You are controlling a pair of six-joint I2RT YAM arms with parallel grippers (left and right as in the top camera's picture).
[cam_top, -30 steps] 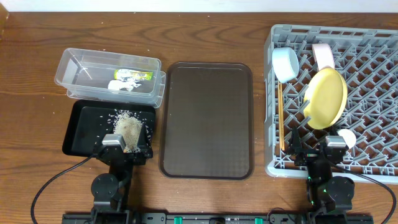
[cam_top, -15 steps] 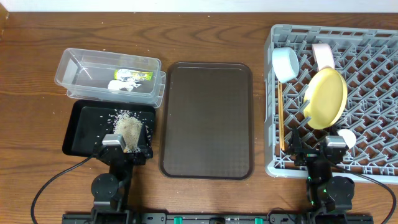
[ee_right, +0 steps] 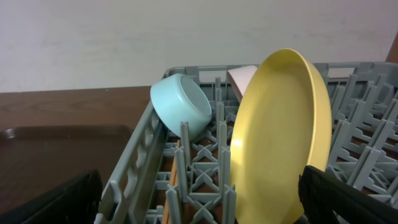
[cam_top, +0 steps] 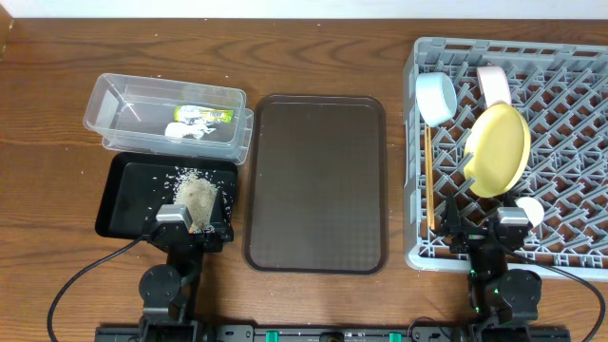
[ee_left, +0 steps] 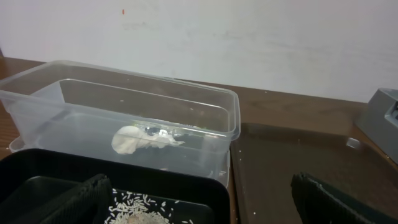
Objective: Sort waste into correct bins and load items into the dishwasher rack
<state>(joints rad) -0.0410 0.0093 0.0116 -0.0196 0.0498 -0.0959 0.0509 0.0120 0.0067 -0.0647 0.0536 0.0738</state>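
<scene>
The grey dishwasher rack (cam_top: 570, 114) holds the yellow plate (cam_top: 499, 150) on edge, the light-blue bowl (cam_top: 436, 98), the light-pink bowl (cam_top: 493, 83), the small white cup (cam_top: 530, 211) and the chopsticks (cam_top: 428, 180). The clear tub (cam_top: 166, 114) holds the green-and-yellow wrapper (cam_top: 211, 114) and white scraps (cam_top: 187, 130). The black tray (cam_top: 128, 190) holds rice (cam_top: 195, 195). My left gripper (cam_top: 193, 228) is open and empty at the black tray's near edge (ee_left: 199, 202). My right gripper (cam_top: 486, 233) is open and empty at the rack's near edge, facing the plate (ee_right: 280, 137) and blue bowl (ee_right: 181, 104).
The brown serving tray (cam_top: 318, 180) lies between the bins and the rack. Its corner shows in the left wrist view (ee_left: 298, 155). Cables run along the table's front edge by both arm bases.
</scene>
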